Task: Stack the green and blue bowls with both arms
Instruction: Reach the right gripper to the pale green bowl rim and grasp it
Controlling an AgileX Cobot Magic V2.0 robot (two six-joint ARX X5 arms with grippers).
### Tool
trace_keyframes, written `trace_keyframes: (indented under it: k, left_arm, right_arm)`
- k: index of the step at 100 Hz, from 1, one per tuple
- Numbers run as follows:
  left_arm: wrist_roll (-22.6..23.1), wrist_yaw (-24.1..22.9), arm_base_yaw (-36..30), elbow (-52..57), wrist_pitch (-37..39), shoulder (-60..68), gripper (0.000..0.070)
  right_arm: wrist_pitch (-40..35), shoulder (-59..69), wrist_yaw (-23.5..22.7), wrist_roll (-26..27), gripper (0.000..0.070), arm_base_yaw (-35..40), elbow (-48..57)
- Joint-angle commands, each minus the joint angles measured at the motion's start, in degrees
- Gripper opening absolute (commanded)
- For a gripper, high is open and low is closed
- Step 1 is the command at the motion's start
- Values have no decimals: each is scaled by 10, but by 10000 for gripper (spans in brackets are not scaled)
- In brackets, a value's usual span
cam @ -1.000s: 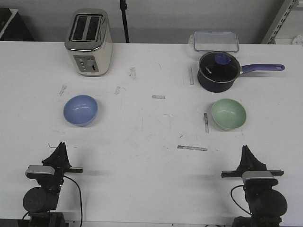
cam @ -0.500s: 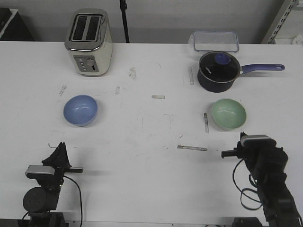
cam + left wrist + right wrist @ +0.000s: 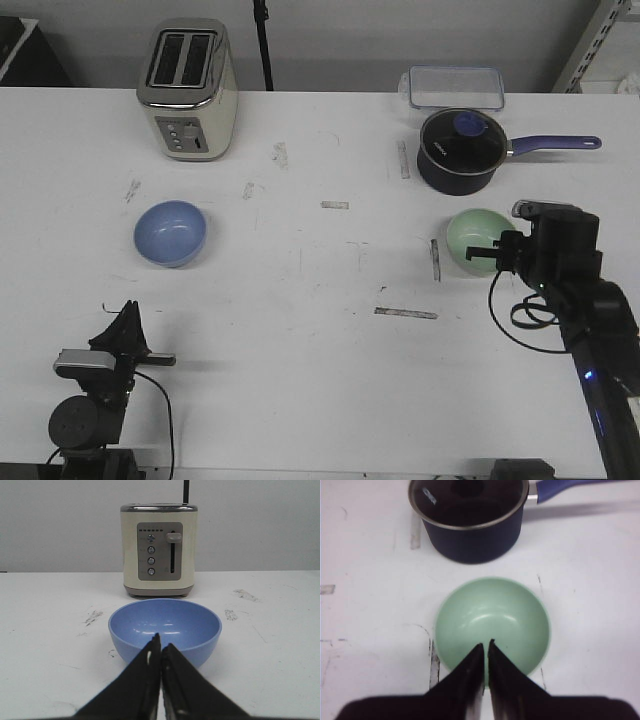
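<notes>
The right gripper hung over the near rim of the green bowl, fingers pressed together, seemingly lining up a grasp. The left gripper, fingers likewise pressed together, sat low at the desk edge, aimed at the blue bowl. Both bowls stood upright, mouths up, well apart; being round, neither had a long axis.
</notes>
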Motion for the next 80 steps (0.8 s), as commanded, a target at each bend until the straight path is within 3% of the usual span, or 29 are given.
trace_keyframes:
  k: [1, 17, 36, 41, 52, 57, 66, 80]
  left_arm:
    - [5, 0, 1, -13, 6, -1, 2]
    - [5, 0, 1, -13, 6, -1, 2]
    - [5, 0, 1, -13, 6, -1, 2]
    - [5, 0, 1, -13, 6, -1, 2]
    - [5, 0, 1, -13, 6, -1, 2]
    - [5, 0, 1, -13, 6, -1, 2]
    - [5, 0, 1, -13, 6, -1, 2]
    - [5, 0, 1, -13, 6, -1, 2]
  right_arm:
    - [-24, 37, 1, 11, 6, -14, 37]
    - [-88, 115, -5, 30, 8, -57, 109]
    - [-116, 189, -77, 28, 29, -105, 158]
    - [-115, 205, -96, 28, 87, -113, 162]
    - [-115, 234, -124, 21, 311, -129, 162]
    - [-115, 247, -128, 11, 379, -134, 162]
    - [-114, 264, -129, 7, 426, -143, 162]
    - [-109, 289, -132, 1, 428, -149, 162]
